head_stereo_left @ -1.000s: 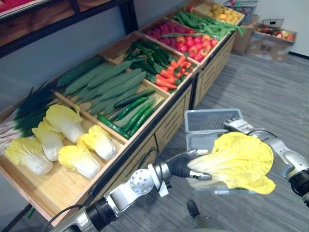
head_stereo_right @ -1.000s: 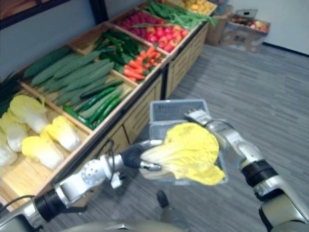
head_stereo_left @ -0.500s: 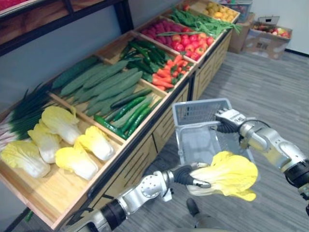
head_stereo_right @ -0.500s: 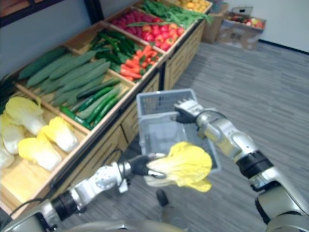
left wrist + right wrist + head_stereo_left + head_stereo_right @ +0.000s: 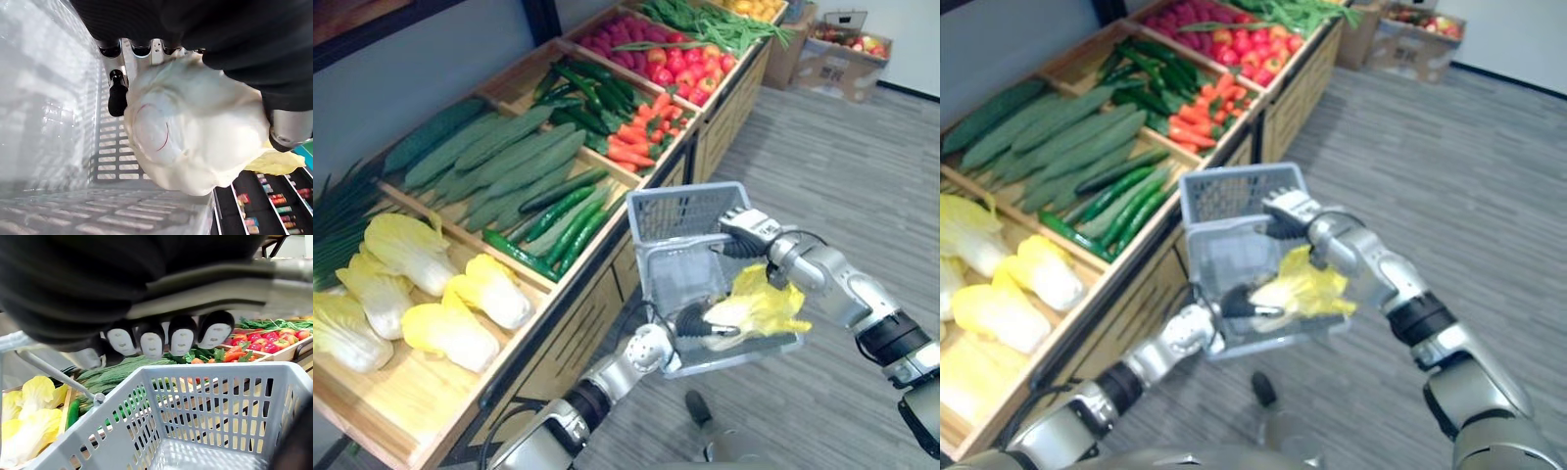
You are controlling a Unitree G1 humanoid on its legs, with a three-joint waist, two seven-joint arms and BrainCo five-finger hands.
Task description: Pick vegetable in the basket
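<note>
The fingers of the left hand [image 5: 697, 321] are curled round the pale stem end of the cabbage [image 5: 759, 305]. In the left eye view it is held inside the mouth of the grey basket [image 5: 674, 196], its yellow leaves spreading toward the right side, while the right hand [image 5: 744, 233] grips the basket at its far edge. The basket hangs in front of the wooden display crates [image 5: 607, 211] of cucumbers [image 5: 499, 162] and more cabbages [image 5: 460, 294]. The right eye view agrees: the cabbage [image 5: 1304, 290] lies within the basket's walls, the left hand [image 5: 1239, 304] on its base. In the left wrist view the dark-tipped fingers [image 5: 116, 98] and the thumb wrap the white, rounded base, with slatted basket wall [image 5: 44, 122] close around. Whether the cabbage touches the basket floor I cannot tell. In the right wrist view the right hand's fingers [image 5: 182, 340] are curled over, apparently round the basket's handle [image 5: 58, 374], the basket's open inside below them. The cabbage looks bulky but probably fairly light. Its stem end should be firm and dense, the right place to hold, while the leafy end is likely soft, would crumple or tear, and gives no purchase. The smooth base could slip from a loose hold.
</note>
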